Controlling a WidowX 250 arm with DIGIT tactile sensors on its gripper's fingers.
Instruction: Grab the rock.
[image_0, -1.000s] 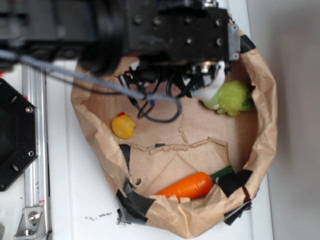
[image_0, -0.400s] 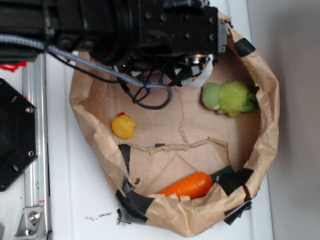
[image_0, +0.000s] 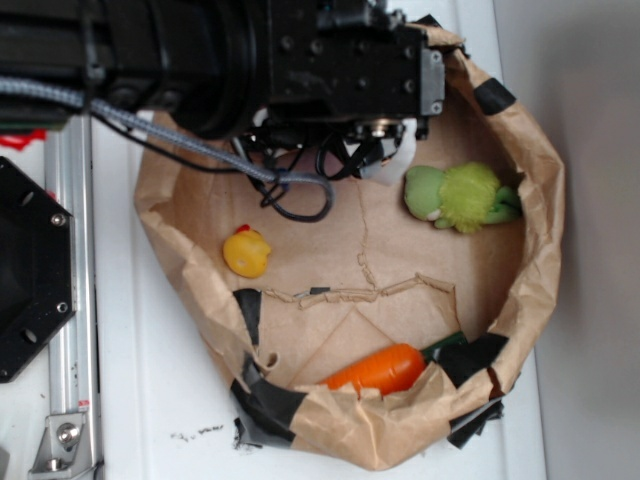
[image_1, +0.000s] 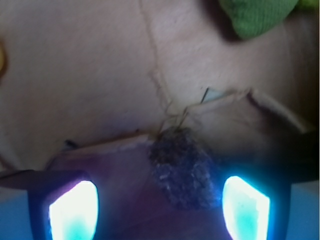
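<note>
The rock (image_1: 184, 167) is a dark, bumpy grey-brown lump lying on the brown paper. In the wrist view it sits between my two glowing fingertips, closer to the right finger (image_1: 246, 205) than to the left one (image_1: 74, 210). My gripper (image_1: 159, 207) is open and I see a gap on both sides of the rock. In the exterior view the black arm (image_0: 250, 60) covers the far part of the paper bag (image_0: 540, 250), so the rock is hidden there and only a bit of the gripper (image_0: 385, 155) shows under it.
A fuzzy green plush toy (image_0: 462, 197) lies at the right of the bag, a yellow rubber duck (image_0: 246, 252) at the left, an orange carrot (image_0: 378, 370) by the near rim. The bag's crumpled walls rise all round. A black plate (image_0: 30, 270) sits outside at left.
The arm has shifted up and left towards the bag's far edge, uncovering the whole green plush toy. The duck, the carrot and the plush have stayed put.
</note>
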